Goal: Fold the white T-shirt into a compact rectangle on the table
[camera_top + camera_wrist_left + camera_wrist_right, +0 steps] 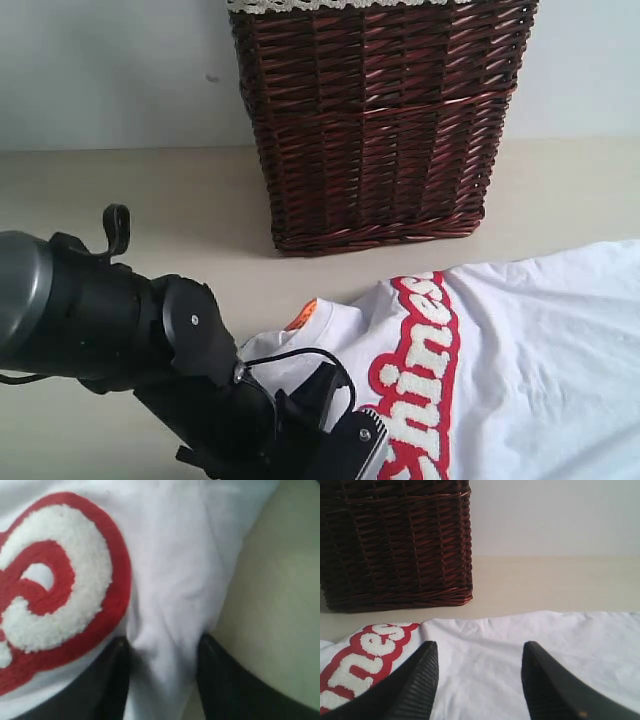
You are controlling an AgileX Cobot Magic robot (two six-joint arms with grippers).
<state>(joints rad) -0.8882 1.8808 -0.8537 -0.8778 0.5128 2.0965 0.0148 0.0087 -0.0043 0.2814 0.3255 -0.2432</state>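
Exterior view: the shirt (540, 340) lies on the table (120, 190) before the basket (380, 120). Left wrist view: the left claw (162, 647), half open, closes around a ridge of shirt. Right wrist view: the right claw (480, 650) stands wide over the shirt.

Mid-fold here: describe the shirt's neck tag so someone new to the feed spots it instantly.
Start at the dark brown wicker basket at the back of the table; the white T-shirt lies in front of it. At the shirt's left end in the exterior view, past the red-outlined letters, a small orange tag peeks out, the only orange among white cloth and beige tabletop.
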